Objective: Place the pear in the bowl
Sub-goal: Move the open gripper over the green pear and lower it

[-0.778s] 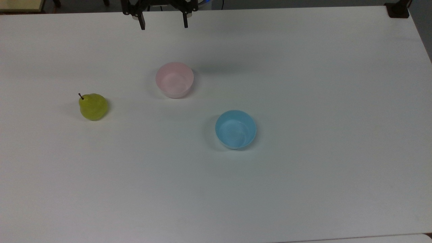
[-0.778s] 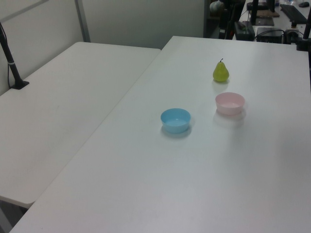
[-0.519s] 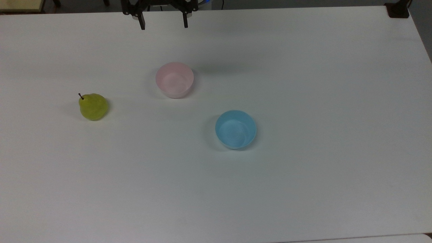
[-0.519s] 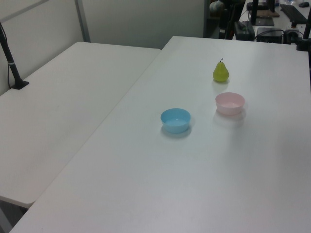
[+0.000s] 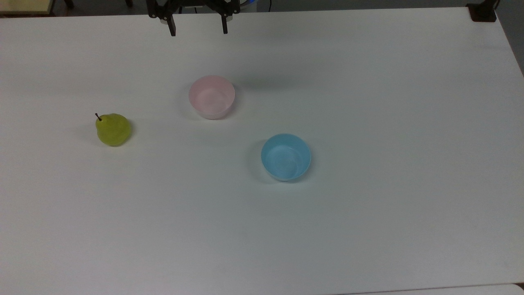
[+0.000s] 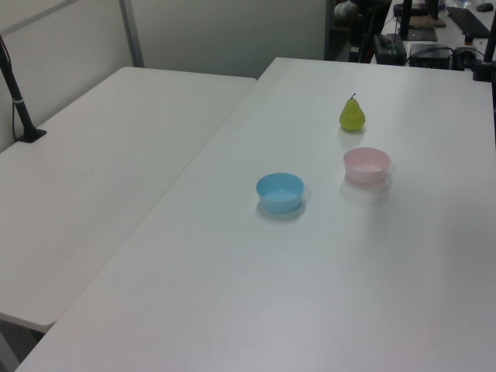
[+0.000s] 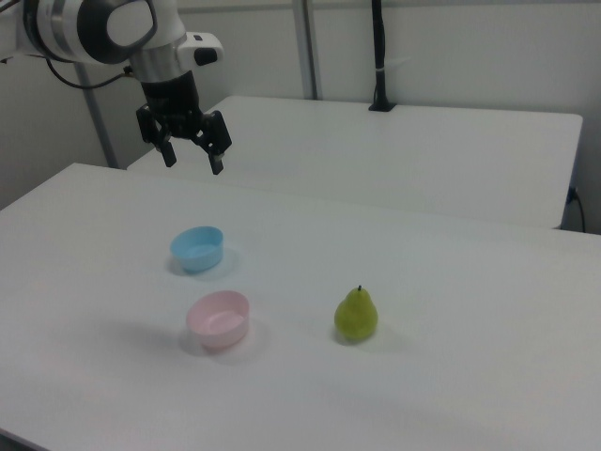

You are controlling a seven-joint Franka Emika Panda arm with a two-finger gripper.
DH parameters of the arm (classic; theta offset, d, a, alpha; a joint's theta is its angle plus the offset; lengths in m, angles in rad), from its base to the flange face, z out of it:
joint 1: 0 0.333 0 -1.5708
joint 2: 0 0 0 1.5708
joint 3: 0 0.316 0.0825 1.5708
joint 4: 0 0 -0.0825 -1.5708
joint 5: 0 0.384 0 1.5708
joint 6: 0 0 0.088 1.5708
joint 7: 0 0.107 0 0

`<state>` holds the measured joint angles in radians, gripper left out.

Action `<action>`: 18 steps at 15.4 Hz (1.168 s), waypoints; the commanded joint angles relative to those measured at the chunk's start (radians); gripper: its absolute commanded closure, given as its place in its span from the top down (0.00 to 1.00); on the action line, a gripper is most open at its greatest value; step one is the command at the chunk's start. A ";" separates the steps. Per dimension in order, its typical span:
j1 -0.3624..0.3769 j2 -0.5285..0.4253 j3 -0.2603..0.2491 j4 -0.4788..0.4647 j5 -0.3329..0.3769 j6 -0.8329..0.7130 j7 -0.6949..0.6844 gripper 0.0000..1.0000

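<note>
1. My end effector (image 5: pixel 197 32) hangs high above the white surface (image 5: pixel 368 102) with its two dark fingers (image 7: pixel 170 155) spread wide and nothing between them; in the right view it sits at (image 7: pixel 192 160).

2. The pear (image 5: pixel 113 129) stands upright on the surface, stem up, well apart from my end effector: in the top view it lies below and to the top view's left of my fingers. In the right view it is far down and toward the right view's right (image 7: pixel 356 315).

3. The pale pink bowl (image 5: pixel 211 96) sits almost straight below my end effector in the top view, nearer to me than the pear is. It looks empty, though its inside is pale and hard to read. It also shows in the right view (image 7: pixel 219 318) and the left view (image 6: pixel 366 164).

4. The pear and the pink bowl are apart, not touching; in the left view the pear (image 6: pixel 352 114) stands just beyond the bowl.

5. A light blue bowl (image 5: pixel 285 157) rests farther from my end effector than the pink one, toward the top view's right, also apart from everything.
</note>
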<state>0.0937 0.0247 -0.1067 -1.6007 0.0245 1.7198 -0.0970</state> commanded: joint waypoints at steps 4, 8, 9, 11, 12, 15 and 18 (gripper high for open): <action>-0.054 -0.016 -0.005 -0.028 0.005 -0.005 -0.303 1.00; -0.132 0.069 -0.001 0.019 -0.023 -0.008 -0.510 1.00; -0.135 0.095 -0.001 0.024 -0.066 0.001 -0.512 1.00; -0.164 0.129 -0.013 0.024 -0.112 0.027 -0.518 1.00; -0.181 0.135 -0.013 0.021 -0.110 0.081 -0.518 1.00; -0.228 0.168 -0.039 -0.011 -0.095 0.161 -0.524 1.00; -0.249 0.230 -0.054 -0.094 -0.091 0.349 -0.524 1.00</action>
<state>-0.1493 0.2202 -0.1428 -1.6202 -0.0729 1.9230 -0.6051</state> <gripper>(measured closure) 0.000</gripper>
